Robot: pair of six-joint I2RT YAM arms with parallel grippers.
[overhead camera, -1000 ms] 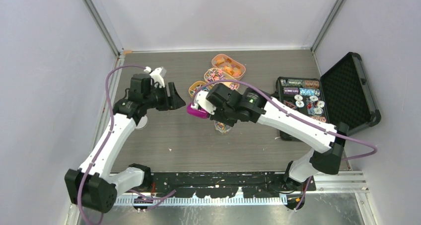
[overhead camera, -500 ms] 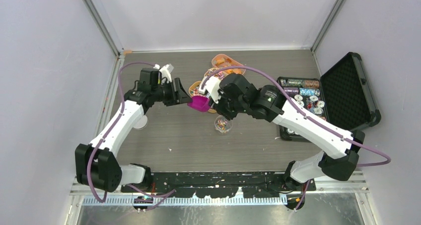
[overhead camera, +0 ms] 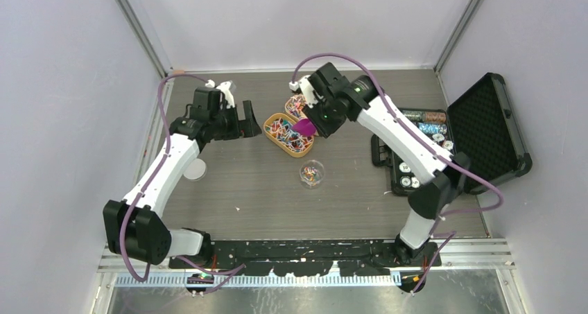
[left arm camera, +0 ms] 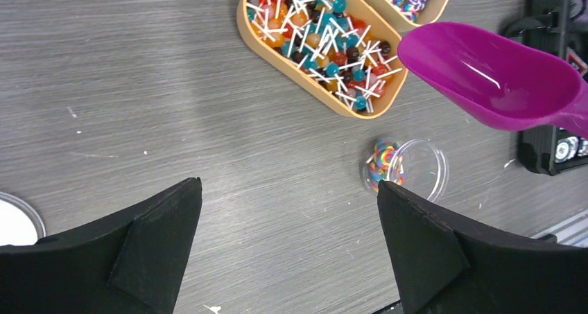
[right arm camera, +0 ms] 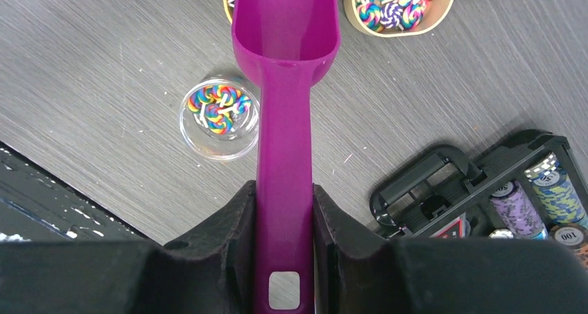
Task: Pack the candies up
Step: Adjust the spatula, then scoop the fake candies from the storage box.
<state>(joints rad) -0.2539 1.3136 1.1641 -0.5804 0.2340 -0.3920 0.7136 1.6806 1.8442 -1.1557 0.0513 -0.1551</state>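
The candies lie in orange trays at the back: small lollipops in one tray, rainbow swirls in another. A few swirl candies sit in a clear round cup on the table. My right gripper is shut on the handle of a magenta scoop. Its empty bowl hovers at the lollipop tray's right end. Left of that tray, my left gripper hangs wide open with nothing between its fingers.
A black case with poker chips stands open at the right. A white round lid lies near the left arm. Grey walls close in the table at back and sides.
The right arm has carried the scoop from beside the left gripper to the lollipop tray's right end. The left gripper has opened wider and stayed left of the lollipop tray.
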